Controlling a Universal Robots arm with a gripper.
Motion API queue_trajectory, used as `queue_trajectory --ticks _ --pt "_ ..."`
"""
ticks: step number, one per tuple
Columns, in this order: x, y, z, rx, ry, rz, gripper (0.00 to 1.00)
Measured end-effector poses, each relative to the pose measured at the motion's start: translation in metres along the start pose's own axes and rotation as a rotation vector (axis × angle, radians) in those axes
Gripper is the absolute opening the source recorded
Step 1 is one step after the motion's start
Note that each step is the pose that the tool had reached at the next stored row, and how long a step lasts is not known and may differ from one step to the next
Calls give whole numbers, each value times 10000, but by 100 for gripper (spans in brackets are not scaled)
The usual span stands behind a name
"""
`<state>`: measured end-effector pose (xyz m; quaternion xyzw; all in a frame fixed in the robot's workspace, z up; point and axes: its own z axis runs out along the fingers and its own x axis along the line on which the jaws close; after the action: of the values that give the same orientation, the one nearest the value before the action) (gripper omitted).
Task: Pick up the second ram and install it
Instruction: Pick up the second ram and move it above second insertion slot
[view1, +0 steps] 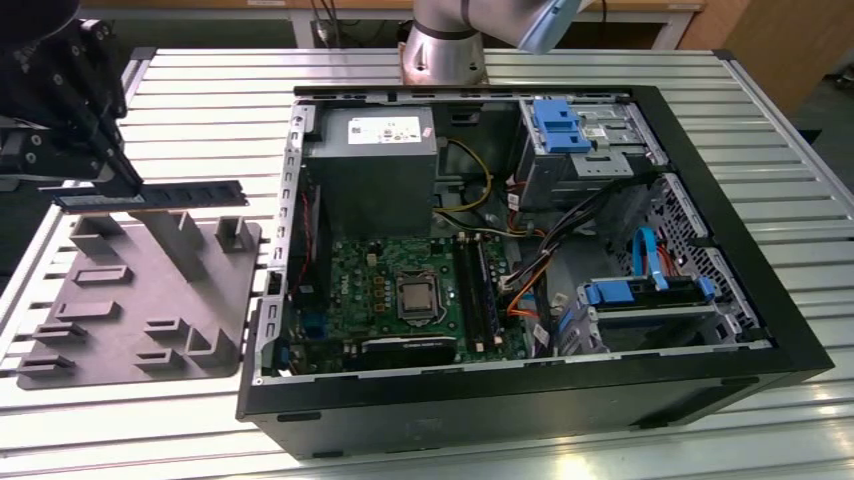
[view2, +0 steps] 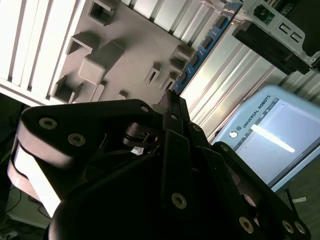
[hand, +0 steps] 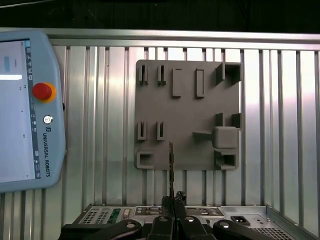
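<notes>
My gripper (view1: 124, 188) hangs over the far edge of the grey holder plate (view1: 134, 300) at the exterior view's left, shut near the middle of the second ram (view1: 187, 193). The stick is held level above the plate and points toward the open computer case (view1: 747, 330). In the second wrist view the blue ram (view2: 205, 45) reaches out from the closed fingers (view2: 176, 112) over the holder plate (view2: 115, 55). The first wrist view has the ram (hand: 171, 167) edge-on, clamped in the gripper (hand: 172, 202). The black memory slots (view1: 474, 290) lie on the green motherboard (view1: 367, 280) inside the case.
The case lies on its side on a slatted aluminium table (view1: 200, 90), with a power supply (view1: 374, 150), drive cages (view1: 574, 140) and loose cables (view1: 534, 270) inside. A teach pendant (hand: 25, 110) rests on the table beside the holder plate. The arm's base (view1: 445, 50) stands behind the case.
</notes>
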<state>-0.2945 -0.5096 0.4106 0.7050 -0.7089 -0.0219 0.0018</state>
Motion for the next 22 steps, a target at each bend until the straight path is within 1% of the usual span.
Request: queue_trajectory --ticks 22 --pt "-2 -261 -9 0 0 0 11"
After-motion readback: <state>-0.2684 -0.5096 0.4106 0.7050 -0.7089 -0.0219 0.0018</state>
